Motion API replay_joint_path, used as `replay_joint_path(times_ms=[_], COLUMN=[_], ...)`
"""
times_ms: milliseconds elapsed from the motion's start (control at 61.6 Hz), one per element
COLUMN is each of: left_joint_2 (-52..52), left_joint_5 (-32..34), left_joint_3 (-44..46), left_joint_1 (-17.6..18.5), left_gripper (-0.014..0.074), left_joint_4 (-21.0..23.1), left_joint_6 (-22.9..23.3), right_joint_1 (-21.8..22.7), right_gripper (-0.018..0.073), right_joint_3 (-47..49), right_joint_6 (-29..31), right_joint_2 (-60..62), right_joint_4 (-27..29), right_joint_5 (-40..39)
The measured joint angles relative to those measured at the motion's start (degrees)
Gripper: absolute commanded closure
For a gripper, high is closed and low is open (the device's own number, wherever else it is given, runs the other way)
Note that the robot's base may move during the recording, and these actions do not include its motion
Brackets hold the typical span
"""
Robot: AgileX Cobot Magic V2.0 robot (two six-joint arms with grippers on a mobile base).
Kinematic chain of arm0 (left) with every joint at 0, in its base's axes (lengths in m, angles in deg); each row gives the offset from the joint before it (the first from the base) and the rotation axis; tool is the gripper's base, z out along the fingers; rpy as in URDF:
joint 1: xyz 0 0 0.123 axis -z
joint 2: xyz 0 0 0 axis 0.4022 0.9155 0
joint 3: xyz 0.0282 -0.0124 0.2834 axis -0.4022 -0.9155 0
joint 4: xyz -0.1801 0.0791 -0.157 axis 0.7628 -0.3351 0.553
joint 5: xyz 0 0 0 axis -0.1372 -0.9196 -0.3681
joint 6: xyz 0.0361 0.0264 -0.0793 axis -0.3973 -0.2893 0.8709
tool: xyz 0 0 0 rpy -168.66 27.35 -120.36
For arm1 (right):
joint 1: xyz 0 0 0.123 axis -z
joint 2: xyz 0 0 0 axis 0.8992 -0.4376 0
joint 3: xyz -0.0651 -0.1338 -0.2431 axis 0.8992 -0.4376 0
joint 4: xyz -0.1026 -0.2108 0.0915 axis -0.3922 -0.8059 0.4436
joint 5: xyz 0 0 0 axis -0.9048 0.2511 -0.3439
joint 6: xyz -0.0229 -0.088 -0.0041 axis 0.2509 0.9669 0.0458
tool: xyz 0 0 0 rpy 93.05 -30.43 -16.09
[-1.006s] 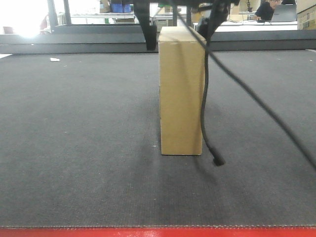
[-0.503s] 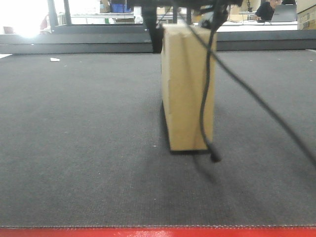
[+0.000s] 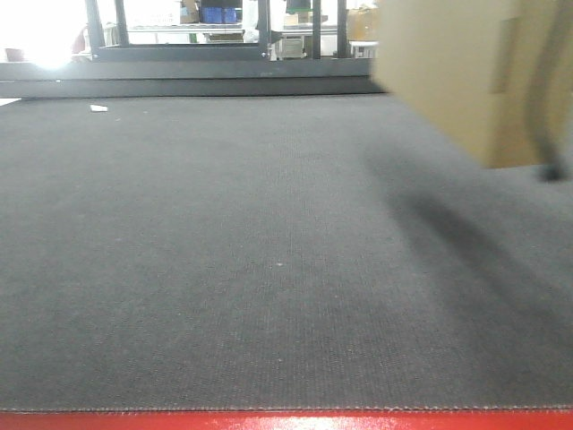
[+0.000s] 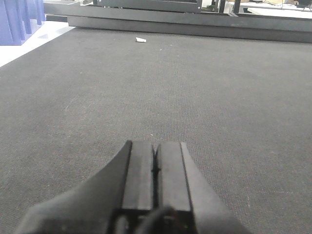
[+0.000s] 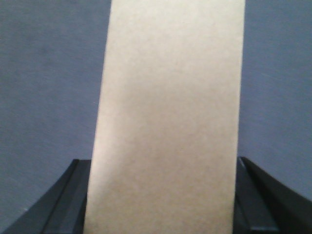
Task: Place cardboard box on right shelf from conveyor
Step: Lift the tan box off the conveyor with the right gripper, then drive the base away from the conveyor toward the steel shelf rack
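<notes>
The dark grey woven belt of the conveyor (image 3: 224, 269) fills nearly everything in front of me, edged along its near side by a strip of red frame (image 3: 286, 421), with grey steel rails and blue bins (image 3: 219, 13) beyond its far edge. A small white scrap (image 3: 98, 108) lies on the belt at the far left. The cardboard box (image 3: 448, 72) shows at the far right in the front view, blurred, tan and unmarked, its lower edge clear of the belt with a dark shadow (image 3: 439, 224) on the weave below it. A black cable (image 3: 544, 107) hangs down in front of its right side. My right claw (image 5: 163, 168) grips this box: from my right wrist its plain face stands tall between my dark fingers (image 5: 73, 195), one pressed to each side, the belt out of focus behind it. My left claw (image 4: 155, 165) holds nothing, with its two pads pressed together, low over bare belt and pointing toward the far rail, well apart from the box
</notes>
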Motion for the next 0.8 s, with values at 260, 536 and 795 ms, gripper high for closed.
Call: replay_joint_path(times_ms=[260, 536, 795], left_joint_2=[0.0, 0.0, 0.0], left_joint_5=[0.0, 0.0, 0.0], left_joint_3=[0.0, 0.0, 0.0], left_joint_1=[0.0, 0.0, 0.0], left_gripper=[0.0713, 0.0713, 0.0713], left_joint_4=[0.0, 0.0, 0.0], left_joint_6=[0.0, 0.0, 0.0], right_joint_1=[3.8, 4.0, 4.0], right_gripper=[0.0353, 0.0353, 0.0353], right_joint_3=[-25.4, -46.1, -49.7], right_joint_6=[2.6, 3.3, 3.3], right_joint_2=[24.6, 53.3, 68.8], right_joint_4=[1.1, 1.4, 1.4], right_joint_5=[-9.4, -15.8, -16.2])
